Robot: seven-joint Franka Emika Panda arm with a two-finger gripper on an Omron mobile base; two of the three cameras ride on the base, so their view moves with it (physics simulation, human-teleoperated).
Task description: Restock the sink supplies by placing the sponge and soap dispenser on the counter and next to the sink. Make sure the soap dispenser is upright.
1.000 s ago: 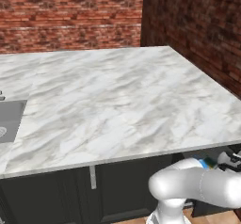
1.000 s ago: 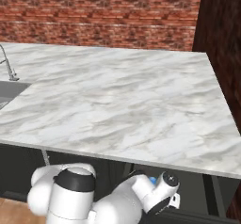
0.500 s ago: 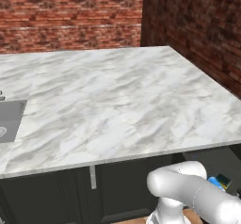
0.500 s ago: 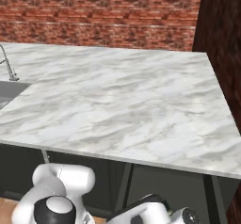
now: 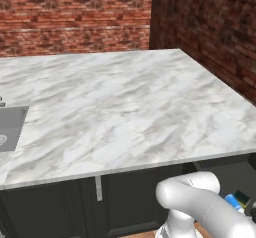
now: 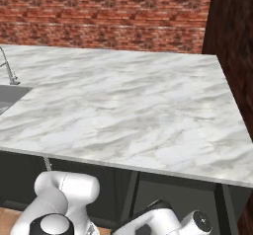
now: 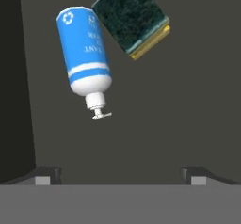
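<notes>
Reaching down below the bench (image 5: 125,112), the gripper (image 7: 120,173) hangs with its jaws spread wide and empty, aimed at a dark drawer floor. There the soap (image 7: 84,53) lies on its side, pump toward the hand, with the sponge (image 7: 133,21) just beside it, green face showing. Neither yet sits by the sink (image 6: 7,97).

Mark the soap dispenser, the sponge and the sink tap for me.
soap dispenser (image 7: 87,53): hand view, on the blue body above the white band.
sponge (image 7: 130,19): hand view, on the dark green face.
sink tap (image 6: 7,67): right base view, on the slim chrome stem.
</notes>
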